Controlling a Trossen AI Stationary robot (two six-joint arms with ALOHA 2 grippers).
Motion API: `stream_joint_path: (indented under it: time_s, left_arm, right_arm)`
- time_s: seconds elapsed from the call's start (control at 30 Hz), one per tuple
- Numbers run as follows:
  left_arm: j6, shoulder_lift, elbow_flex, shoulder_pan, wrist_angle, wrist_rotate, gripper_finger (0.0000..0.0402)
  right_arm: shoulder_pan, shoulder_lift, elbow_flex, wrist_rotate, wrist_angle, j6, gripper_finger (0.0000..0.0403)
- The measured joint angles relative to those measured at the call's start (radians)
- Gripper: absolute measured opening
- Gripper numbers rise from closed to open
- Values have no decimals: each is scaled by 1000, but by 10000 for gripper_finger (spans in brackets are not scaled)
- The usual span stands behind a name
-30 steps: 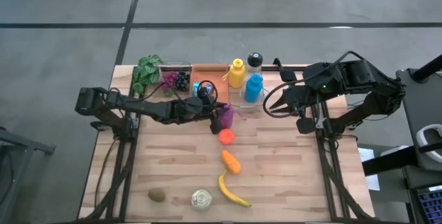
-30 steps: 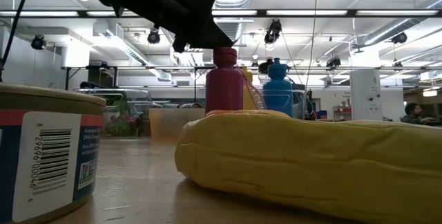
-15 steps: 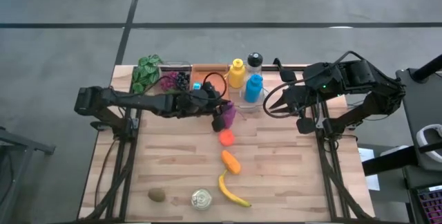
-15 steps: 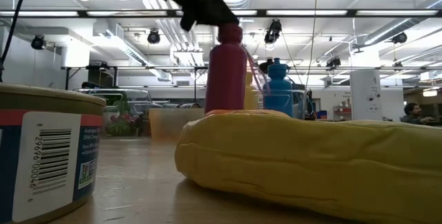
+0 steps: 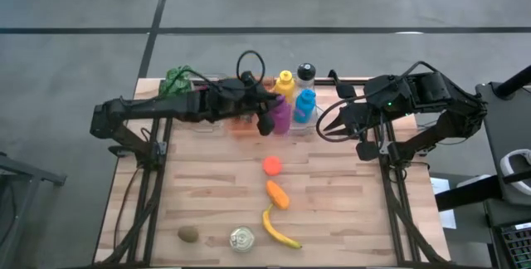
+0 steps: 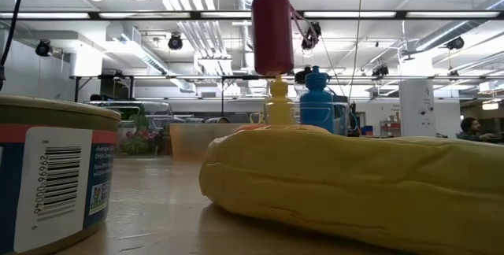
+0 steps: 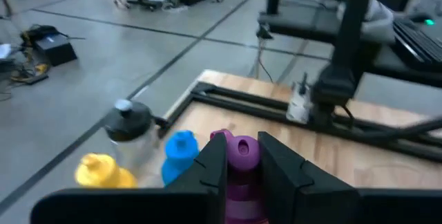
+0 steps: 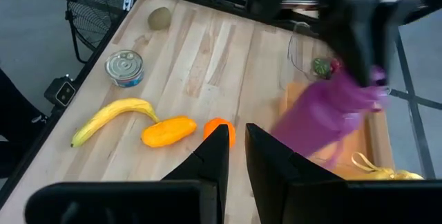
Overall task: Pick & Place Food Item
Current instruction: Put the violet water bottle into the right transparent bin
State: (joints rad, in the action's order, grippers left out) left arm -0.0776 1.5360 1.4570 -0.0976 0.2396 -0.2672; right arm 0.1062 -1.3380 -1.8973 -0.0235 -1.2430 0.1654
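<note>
A magenta bottle [image 5: 282,114] [image 6: 272,23] hangs upright well above the table, near the row of bottles at the far edge. My left gripper [image 5: 267,119] [image 7: 243,165] is shut on its top. The right wrist view shows the same bottle [image 8: 324,113] tilted in the picture. My right gripper [image 5: 344,118] [image 8: 235,141] hovers shut and empty at the far right. An orange ball [image 5: 271,165], a carrot [image 5: 277,194], a banana [image 5: 278,229], a can [image 5: 241,238] and a kiwi [image 5: 188,234] lie on the wood. My left gripper pinches the bottle's neck, just under the cap [image 7: 242,152], between its two fingers [image 7: 209,170]. They reach in nearly level from the table's left. The bottle hangs upright below the hold, its base [image 6: 272,70] lifted clear of the table.
Yellow [image 5: 284,85], blue [image 5: 304,105] and black-capped [image 5: 306,73] bottles stand just right of the held one. A leafy plant [image 5: 176,80] and an orange tray [image 5: 243,126] sit at the far left under my left arm. Bare wood spreads at the near right.
My left gripper has risen and gone toward the table's far edge, still shut on the magenta bottle. The bottle, which stood on the table beside the orange ball, is now lifted clear and stays upright.
</note>
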Motion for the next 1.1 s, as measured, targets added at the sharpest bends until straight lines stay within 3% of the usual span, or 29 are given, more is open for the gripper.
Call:
stream_joint_path:
  time_s: [0.2,0.43,0.77,1.1]
  left_arm:
    - [0,8,2,-78,-23,0,55]
    - [0,112,2,-138,-105,54,55]
    - [101,216,1,-150,-153,56,55]
    - [105,296,1,-151,-167,56,56]
  right_arm:
    - [0,0,0,0,2,3,43]
    - [0,0,0,0,16,3,43]
    - [0,0,0,9,29,3,43]
    - [0,0,0,27,30,-1,44]
